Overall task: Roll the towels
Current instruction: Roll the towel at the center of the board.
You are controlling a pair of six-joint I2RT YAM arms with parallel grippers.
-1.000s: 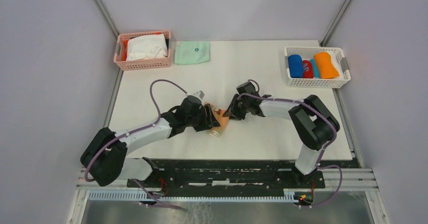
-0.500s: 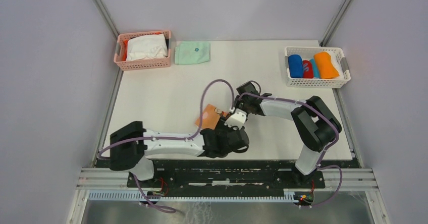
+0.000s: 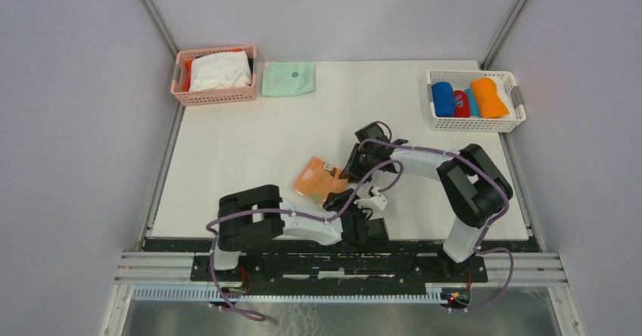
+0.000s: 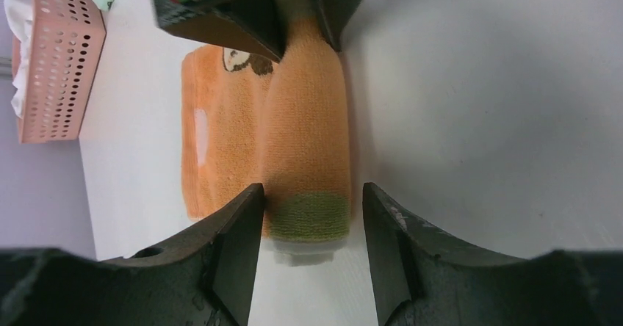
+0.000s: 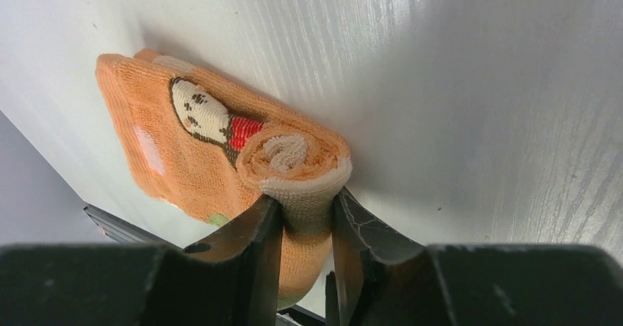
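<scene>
The half-rolled peach-orange cloth towel (image 4: 305,120) lay inside the parted left gripper (image 4: 312,192); the right gripper (image 5: 305,203) pinched its other end.

Bright, even overhead light casts soft shadows; wrist views blur at near edges.
</scene>
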